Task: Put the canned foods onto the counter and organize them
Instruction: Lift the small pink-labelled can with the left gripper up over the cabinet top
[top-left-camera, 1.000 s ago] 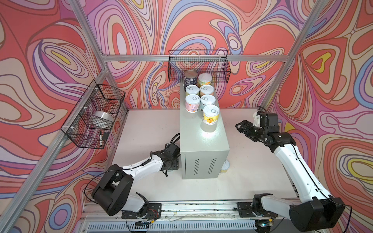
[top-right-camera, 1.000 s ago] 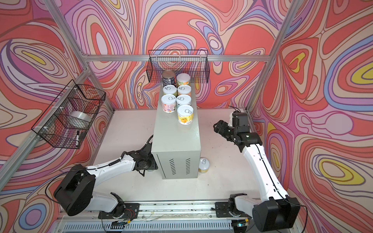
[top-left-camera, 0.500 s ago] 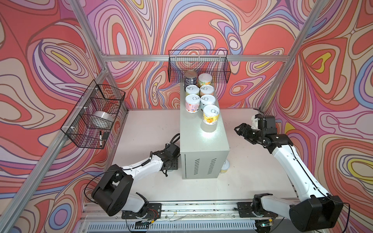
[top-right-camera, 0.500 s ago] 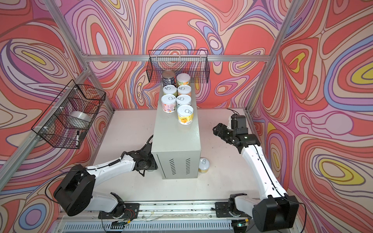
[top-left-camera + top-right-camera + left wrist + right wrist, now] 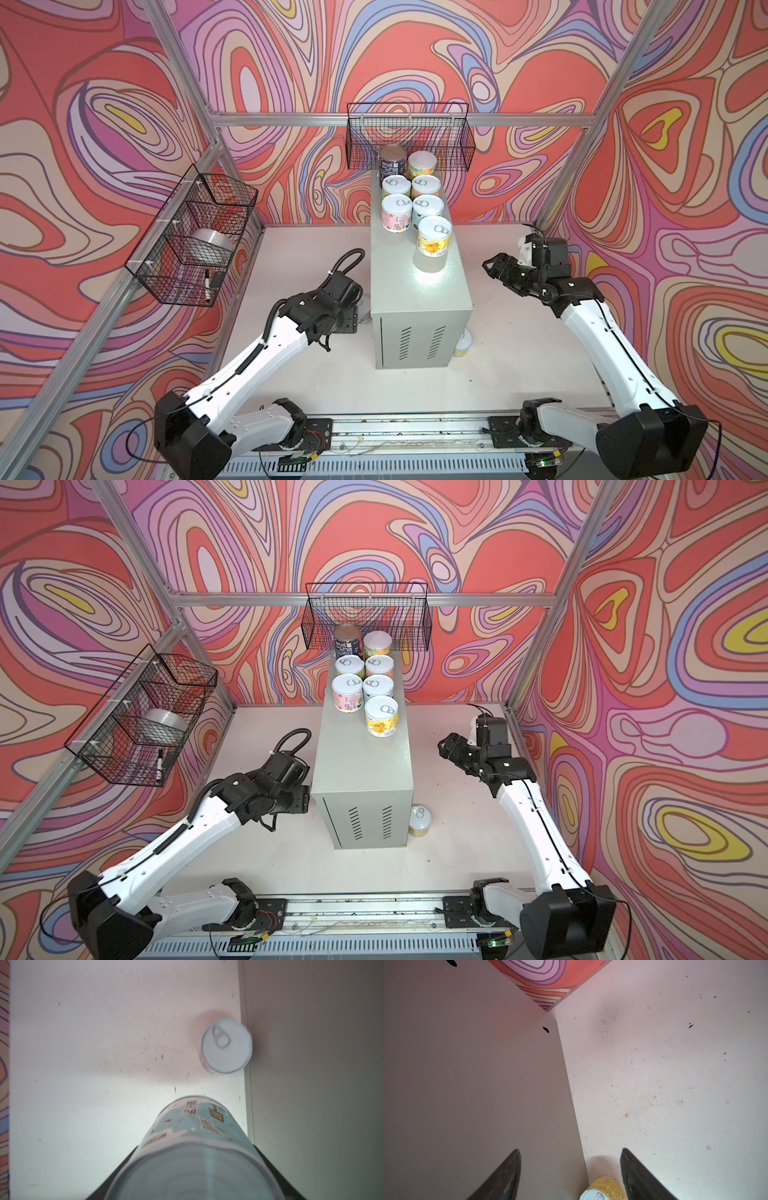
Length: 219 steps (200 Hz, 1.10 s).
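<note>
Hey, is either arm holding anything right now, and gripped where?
The left end effector clamps a teal-labelled can across its side wall near one end. The right end effector is open and empty.

Seven short round tins (image 5: 434, 239) on one tall grey metal box (image 5: 419, 299), three more tins (image 5: 195, 1130) (image 5: 227, 1051) (image 5: 419, 818) off it. Two black wire baskets (image 5: 409, 137) (image 5: 183, 270). One silver tape roll (image 5: 210, 249).
</note>
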Each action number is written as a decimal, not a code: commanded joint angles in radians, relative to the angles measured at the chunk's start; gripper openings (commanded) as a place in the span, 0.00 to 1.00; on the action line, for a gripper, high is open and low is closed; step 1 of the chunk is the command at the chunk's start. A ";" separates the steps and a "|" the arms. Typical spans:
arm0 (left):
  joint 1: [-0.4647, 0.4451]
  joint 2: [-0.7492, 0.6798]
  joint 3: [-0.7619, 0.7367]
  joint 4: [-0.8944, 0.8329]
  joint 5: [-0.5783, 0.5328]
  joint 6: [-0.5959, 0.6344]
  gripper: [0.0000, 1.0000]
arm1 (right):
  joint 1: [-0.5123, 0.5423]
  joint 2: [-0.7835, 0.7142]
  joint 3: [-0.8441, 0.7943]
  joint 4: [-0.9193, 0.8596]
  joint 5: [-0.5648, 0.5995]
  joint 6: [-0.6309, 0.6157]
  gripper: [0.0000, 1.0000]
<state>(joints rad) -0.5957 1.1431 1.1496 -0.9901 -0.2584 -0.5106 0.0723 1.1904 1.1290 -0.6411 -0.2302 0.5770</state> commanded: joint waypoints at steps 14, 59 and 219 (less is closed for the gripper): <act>0.048 0.006 0.238 -0.240 0.005 0.144 0.00 | -0.005 -0.006 -0.001 0.021 -0.017 -0.020 0.77; 0.048 0.087 0.585 -0.397 0.104 0.183 0.00 | -0.005 -0.018 -0.003 0.041 -0.025 -0.010 0.77; -0.142 0.560 1.381 -0.504 0.144 0.258 0.00 | -0.005 -0.093 0.037 0.053 -0.034 -0.014 0.76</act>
<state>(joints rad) -0.7116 1.6882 2.5118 -1.5372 -0.1116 -0.2615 0.0723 1.1229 1.1503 -0.6071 -0.2558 0.5701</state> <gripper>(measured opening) 0.737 0.755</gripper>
